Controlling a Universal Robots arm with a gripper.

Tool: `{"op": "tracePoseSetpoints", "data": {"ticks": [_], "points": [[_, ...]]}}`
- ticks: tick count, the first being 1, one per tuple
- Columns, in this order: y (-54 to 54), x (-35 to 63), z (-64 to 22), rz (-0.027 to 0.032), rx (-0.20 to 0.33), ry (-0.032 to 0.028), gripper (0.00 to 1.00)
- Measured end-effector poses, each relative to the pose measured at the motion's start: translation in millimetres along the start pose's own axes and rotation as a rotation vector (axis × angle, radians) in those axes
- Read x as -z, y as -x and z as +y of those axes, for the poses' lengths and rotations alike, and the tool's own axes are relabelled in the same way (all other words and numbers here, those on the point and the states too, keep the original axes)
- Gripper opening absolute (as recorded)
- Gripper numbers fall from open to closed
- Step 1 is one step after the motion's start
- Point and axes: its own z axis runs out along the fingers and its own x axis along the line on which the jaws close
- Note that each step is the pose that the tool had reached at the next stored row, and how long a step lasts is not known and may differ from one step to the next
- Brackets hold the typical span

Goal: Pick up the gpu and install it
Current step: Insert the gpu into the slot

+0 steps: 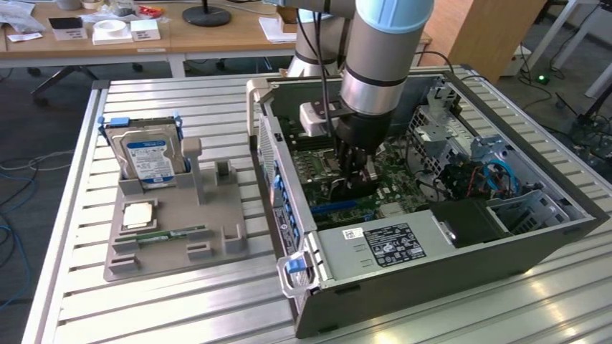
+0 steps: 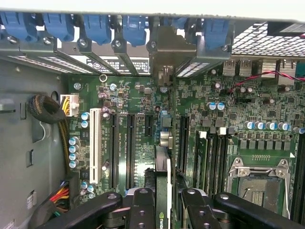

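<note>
My gripper (image 1: 352,175) reaches down into the open computer case (image 1: 459,251), over the green motherboard (image 1: 402,193). It is shut on the gpu (image 2: 162,167), which the wrist view shows edge-on between the two black fingers (image 2: 140,210). The thin card stands on edge over the motherboard's (image 2: 128,95) expansion slots, between the long black slots (image 2: 131,143). Its pale metal end bracket (image 2: 164,52) sits at the case's rear slot openings, under the blue latches (image 2: 95,26). In the exterior view the dark card (image 1: 349,190) shows just below the fingers, low against the board.
A grey parts holder (image 1: 220,236) lies at the exterior view's left with a blue-labelled hard drive (image 1: 148,154) upright, a CPU chip (image 1: 139,213) and a RAM stick (image 1: 172,234). Inside the case are a CPU socket (image 2: 259,176), cable bundles (image 2: 47,112) and a drive cage (image 1: 535,208).
</note>
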Motion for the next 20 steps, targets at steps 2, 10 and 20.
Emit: {"op": "tracePoseSetpoints", "data": {"ticks": [2, 10, 20], "points": [[-0.1, -0.5, 0.4, -0.0001, 0.0, -0.0001, 0.26], [0.0, -3.5, 0.9, 0.0002, 0.0, 0.0001, 0.26], [0.0, -5.8, 1.0, 0.0, 0.0, 0.0, 0.26]]}}
